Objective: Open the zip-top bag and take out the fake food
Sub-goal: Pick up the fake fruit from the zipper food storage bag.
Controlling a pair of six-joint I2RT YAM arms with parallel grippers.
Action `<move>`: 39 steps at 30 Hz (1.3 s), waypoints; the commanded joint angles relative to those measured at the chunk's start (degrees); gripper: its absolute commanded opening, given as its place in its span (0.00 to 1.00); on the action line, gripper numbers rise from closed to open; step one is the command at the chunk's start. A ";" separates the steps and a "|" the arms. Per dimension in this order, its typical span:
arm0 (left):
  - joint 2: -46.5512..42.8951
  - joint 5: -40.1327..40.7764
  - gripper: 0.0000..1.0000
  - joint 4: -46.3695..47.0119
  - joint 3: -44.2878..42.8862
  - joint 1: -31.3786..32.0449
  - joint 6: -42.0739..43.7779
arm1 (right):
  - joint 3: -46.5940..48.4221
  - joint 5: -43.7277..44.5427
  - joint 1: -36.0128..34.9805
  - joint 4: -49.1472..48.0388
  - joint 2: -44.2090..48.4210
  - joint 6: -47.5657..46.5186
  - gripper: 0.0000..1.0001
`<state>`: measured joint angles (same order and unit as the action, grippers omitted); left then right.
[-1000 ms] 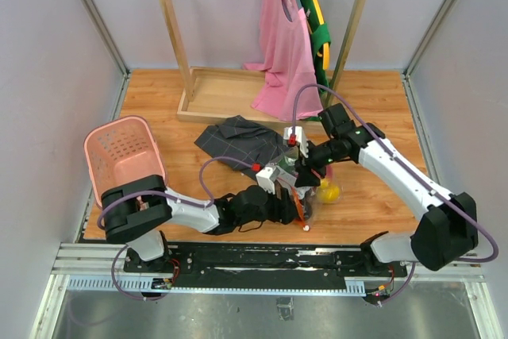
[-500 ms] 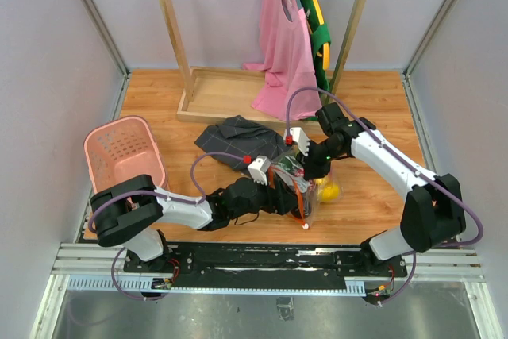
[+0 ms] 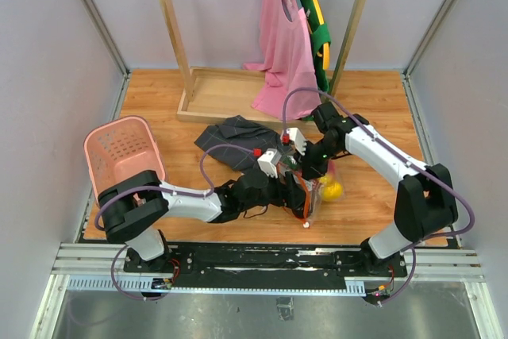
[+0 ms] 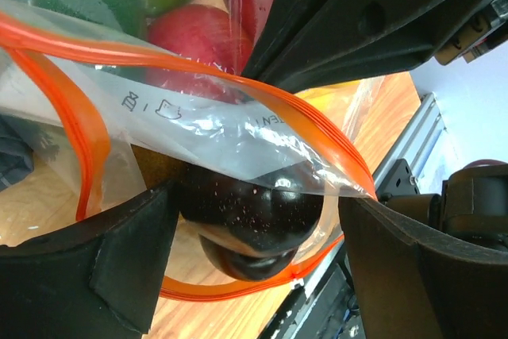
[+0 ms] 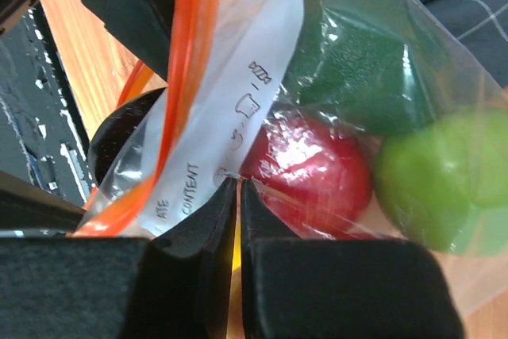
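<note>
Two grippers meet at the bag, which lies on the table just right of centre, near the cloth. From above its length appears to run front to back, though the arms hide much of it. The right gripper comes from the far side with its jaws pressed almost together. They pinch the clear film beside the white label, just under the zip strip. The left gripper comes from the near-left and faces straight into the mouth. Its fingers stand wide apart and grip nothing. The zip strip loops open in front of them, so the mouth looks at least partly parted. A dark fruit sits right between the wide fingers, just inside the mouth. It is close to both pads, but whether either touches it I cannot tell. A red fruit, a lime one and a dark green one lie deeper, toward the closed end. The left gripper is therefore nearer the food, and the dark fruit lies dead ahead of it. My guess is that the next move turns on closing around that fruit while the right pinch anchors the film. The loose upper lip drapes over the fruit and could be caught in the grip.
</note>
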<state>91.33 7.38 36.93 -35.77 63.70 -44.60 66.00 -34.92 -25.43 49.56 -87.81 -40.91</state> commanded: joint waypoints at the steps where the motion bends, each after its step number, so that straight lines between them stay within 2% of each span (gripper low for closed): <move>1: 1.53 2.01 0.86 -5.04 -1.78 -0.51 1.62 | 1.71 -5.34 -0.94 3.76 -2.15 0.15 0.06; 6: 1.99 3.94 0.86 -7.99 -3.86 -0.47 3.12 | 2.63 -7.18 -1.26 5.30 -4.37 0.00 0.01; 9: 2.06 4.69 0.81 -8.87 -4.49 -0.50 3.42 | 3.18 -6.03 -1.29 5.46 -4.89 0.75 0.01; 22: -3.90 3.44 0.43 -9.55 0.31 -0.51 2.41 | 3.09 -2.40 0.44 3.28 -3.07 3.39 0.04; 26: -6.79 3.10 0.43 -9.61 2.47 -0.46 1.85 | 3.10 -2.71 0.71 3.09 -2.53 3.38 0.10; 30: -8.48 3.05 0.42 -9.51 4.67 -0.51 1.18 | 2.82 -4.21 1.01 2.64 -0.89 3.38 0.21; 34: -11.10 2.09 0.33 -9.63 6.27 -0.54 0.74 | 2.07 -6.73 1.34 1.68 1.75 2.84 0.31; 39: -16.53 2.17 0.30 -12.68 7.70 -0.81 0.76 | 1.38 -8.81 1.35 0.87 4.37 2.09 0.35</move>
<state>79.50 9.39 26.13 -29.04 63.44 -43.77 68.07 -40.51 -24.84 50.89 -85.91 -37.80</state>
